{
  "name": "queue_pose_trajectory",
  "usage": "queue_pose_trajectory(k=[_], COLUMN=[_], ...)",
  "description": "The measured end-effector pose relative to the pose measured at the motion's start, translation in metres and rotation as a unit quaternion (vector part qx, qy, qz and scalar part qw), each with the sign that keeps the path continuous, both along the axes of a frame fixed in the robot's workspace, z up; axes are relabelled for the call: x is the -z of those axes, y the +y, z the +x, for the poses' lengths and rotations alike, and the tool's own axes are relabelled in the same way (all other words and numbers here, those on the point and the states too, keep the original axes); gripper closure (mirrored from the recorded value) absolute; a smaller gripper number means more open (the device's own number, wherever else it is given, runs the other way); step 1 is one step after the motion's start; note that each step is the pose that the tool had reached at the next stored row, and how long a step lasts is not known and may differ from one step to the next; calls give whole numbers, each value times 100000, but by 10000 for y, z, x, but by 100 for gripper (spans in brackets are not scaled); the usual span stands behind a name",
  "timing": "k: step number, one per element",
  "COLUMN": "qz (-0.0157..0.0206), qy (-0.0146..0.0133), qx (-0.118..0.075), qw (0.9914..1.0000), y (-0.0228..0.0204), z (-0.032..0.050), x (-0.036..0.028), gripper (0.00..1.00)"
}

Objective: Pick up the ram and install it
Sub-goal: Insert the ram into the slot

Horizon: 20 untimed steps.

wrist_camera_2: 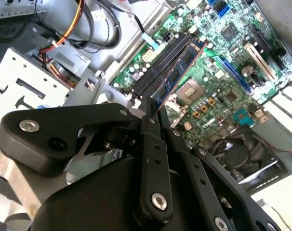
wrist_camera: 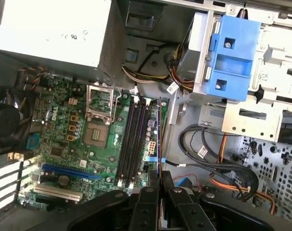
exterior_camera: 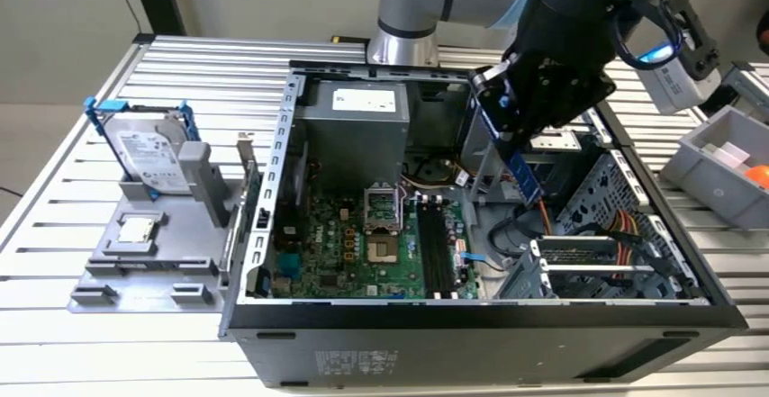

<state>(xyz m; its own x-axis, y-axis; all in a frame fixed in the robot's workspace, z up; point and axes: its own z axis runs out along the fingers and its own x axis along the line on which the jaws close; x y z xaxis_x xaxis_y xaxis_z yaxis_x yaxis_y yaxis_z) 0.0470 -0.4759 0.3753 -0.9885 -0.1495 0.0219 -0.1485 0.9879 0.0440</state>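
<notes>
My gripper [exterior_camera: 514,145] hangs over the open computer case [exterior_camera: 481,316], shut on the ram [exterior_camera: 521,170]. The ram is a thin blue board that points down toward the motherboard [exterior_camera: 360,248]. In the second wrist view the ram [wrist_camera_2: 182,67] sticks out from between the black fingers [wrist_camera_2: 151,120], its row of dark chips showing, above and alongside the black memory slots [wrist_camera_2: 158,67]. In the first wrist view the ram [wrist_camera: 159,139] is seen edge-on, just beside the slots [wrist_camera: 134,139] and apart from them.
A silver hard drive in a blue frame [exterior_camera: 150,149] and a small grey processor chip [exterior_camera: 135,229] sit on a grey stand at the exterior view's left. The power supply [exterior_camera: 360,113], cables [wrist_camera: 208,154] and a blue drive bracket [wrist_camera: 232,57] crowd the case. A grey bin [exterior_camera: 721,158] stands at the right.
</notes>
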Motion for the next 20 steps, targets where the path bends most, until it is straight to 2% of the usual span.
queue_pose_trajectory(k=[5,10,15,20], qz=[9,0,6,3], qy=[-2,0,-4,-3], qx=[2249,4410,6491,8542], qw=[99975,99903,99789,99634], y=[-6,-11,-14,-16], z=[0,0,0,0], x=[4,6,9,11], gripper=[100,100,100,100])
